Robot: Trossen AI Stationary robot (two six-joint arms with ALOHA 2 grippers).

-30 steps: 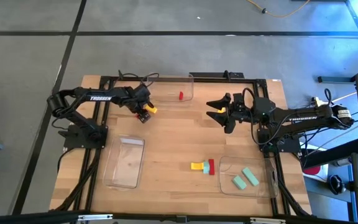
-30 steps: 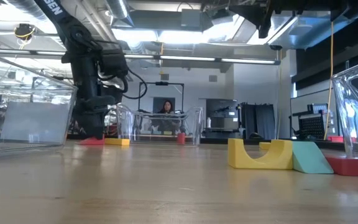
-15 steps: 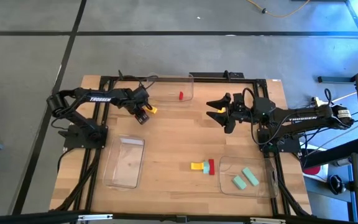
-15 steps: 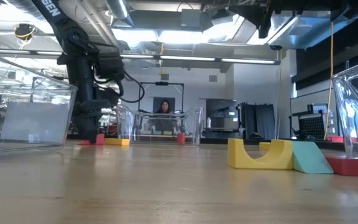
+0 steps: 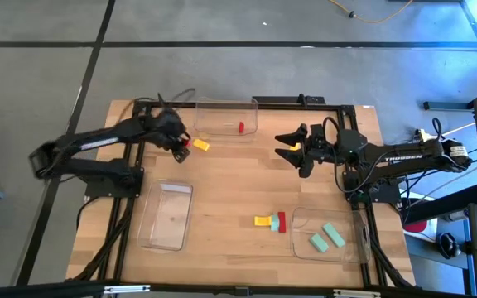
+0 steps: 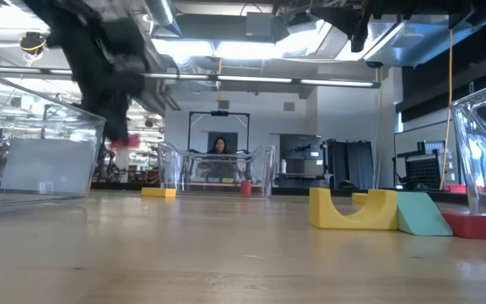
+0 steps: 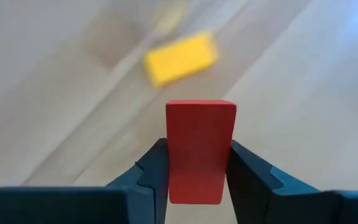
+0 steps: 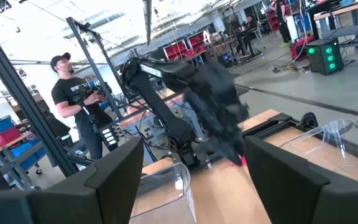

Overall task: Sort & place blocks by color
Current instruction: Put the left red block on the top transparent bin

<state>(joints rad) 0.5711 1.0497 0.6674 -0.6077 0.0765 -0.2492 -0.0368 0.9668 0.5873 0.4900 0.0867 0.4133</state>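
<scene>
Left gripper [image 5: 180, 147] clamped on a red block [image 7: 199, 149], pinched upright between both fingers [image 7: 146, 180] and lifted off the table [image 5: 230, 186]. Yellow block [image 5: 200, 146] lying just beyond the fingertips, apart from them. Right gripper [image 5: 289, 148] parked well off to the side, fingers spread, holding nothing.

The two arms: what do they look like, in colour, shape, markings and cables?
Both are slim, black, jointed arms. The right arm bears white "TROSSEN" lettering, with black cables looping over its wrist and a yellow-and-white fitting near its base. Each ends in a black two-finger gripper: left gripper, right gripper.
</scene>
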